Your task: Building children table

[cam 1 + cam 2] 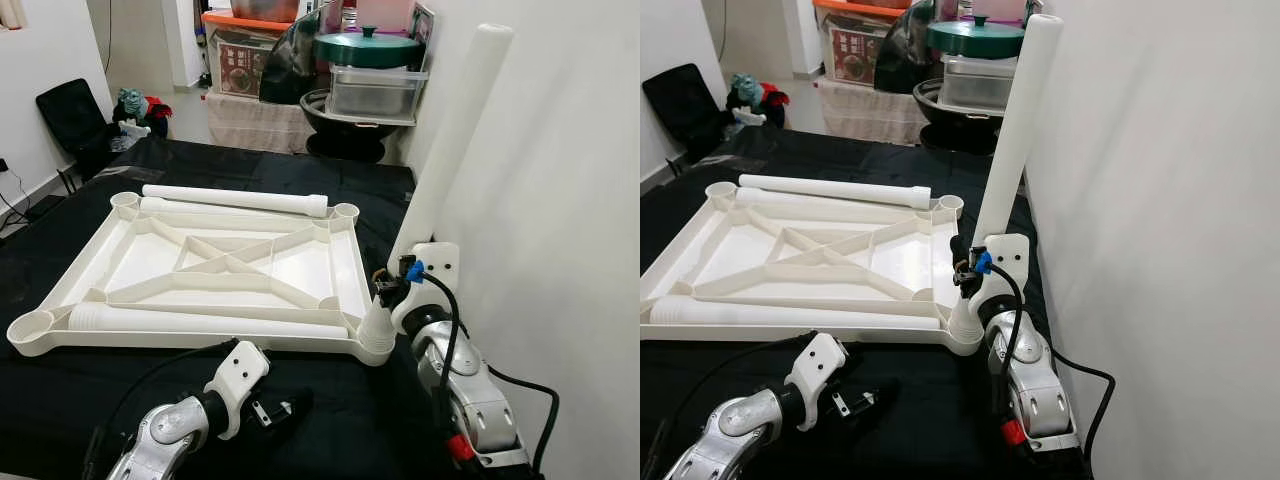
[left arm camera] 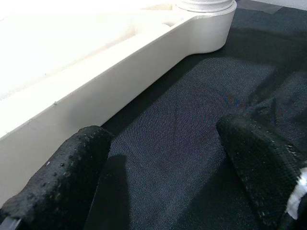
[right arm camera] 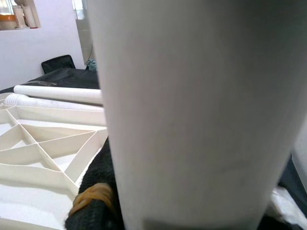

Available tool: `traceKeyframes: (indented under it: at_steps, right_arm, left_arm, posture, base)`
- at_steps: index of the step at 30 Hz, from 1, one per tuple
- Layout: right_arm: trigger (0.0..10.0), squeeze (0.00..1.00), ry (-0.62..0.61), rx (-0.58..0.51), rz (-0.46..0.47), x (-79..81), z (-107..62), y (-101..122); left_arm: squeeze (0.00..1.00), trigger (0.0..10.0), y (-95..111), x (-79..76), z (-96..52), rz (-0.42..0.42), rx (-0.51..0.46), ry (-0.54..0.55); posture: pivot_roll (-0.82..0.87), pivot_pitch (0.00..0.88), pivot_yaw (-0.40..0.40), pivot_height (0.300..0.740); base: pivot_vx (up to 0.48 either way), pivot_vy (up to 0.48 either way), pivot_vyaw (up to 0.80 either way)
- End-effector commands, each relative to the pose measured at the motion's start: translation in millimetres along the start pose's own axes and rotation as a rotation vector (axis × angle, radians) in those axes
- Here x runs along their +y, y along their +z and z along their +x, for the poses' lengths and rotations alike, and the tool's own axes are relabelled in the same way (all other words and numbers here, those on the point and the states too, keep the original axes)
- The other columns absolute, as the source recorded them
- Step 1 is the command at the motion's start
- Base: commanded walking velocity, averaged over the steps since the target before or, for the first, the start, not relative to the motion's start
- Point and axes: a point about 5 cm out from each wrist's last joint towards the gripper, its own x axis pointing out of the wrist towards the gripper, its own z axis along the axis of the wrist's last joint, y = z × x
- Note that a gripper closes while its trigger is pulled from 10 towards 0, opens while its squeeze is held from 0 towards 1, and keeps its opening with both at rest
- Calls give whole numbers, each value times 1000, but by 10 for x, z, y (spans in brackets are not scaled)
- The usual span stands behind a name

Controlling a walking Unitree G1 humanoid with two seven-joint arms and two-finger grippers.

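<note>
Black cloth (image 1: pixel 330 420); right end effector (image 1: pixel 392 290) grips upright leg (image 1: pixel 450 140) in tabletop (image 1: pixel 200 265) socket.

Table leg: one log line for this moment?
right end effector: holds table leg upright in tabletop corner socket | left end effector: open, above black cloth

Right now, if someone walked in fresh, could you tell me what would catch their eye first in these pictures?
A tall white leg stands upright in the near right corner socket of the upturned white tabletop, with the right gripper closed around its lower end. The tabletop lies on a black cloth, with more legs lying on it. The left gripper rests open on the cloth beside the near edge.
</note>
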Motion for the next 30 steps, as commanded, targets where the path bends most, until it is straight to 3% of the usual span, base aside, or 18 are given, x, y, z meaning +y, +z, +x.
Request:
traceKeyframes:
  at_steps: [1, 15, 26, 27, 29, 30]
  right_arm:
    - [10000, 396, 3, 142, 2, -8, -37, -285]
    - [10000, 400, 18, 140, -6, -7, -44, -281]
    - [10000, 467, 33, 140, 1, 13, -39, -283]
    - [10000, 667, 36, 136, 3, 17, -38, -279]
    - [10000, 667, 36, 136, 3, 17, -38, -279]
    - [10000, 922, 38, 133, 4, 20, -38, -274]
  left_arm:
    - [0, 10000, -22, -22, 7, 5, 8, -11]
    - [0, 10000, -27, -30, 9, 6, 7, -17]
    - [0, 10000, -23, -35, 18, 5, 5, -18]
    - [0, 10000, -23, -37, 19, 6, 4, -19]
    - [0, 10000, -23, -37, 19, 6, 4, -19]
    - [0, 10000, -23, -37, 19, 6, 4, -19]
  posture:
    - [41, 0, -88, 740]
    - [38, 0, -87, 740]
    - [40, 0, -88, 740]
    - [40, 0, -88, 740]
    - [40, 0, -88, 740]
    - [38, 0, -86, 740]
  base:
    - [0, 0, 0]
    - [0, 0, 0]
    - [0, 0, 0]
    - [0, 0, 0]
    - [0, 0, 0]
    - [0, 0, 0]
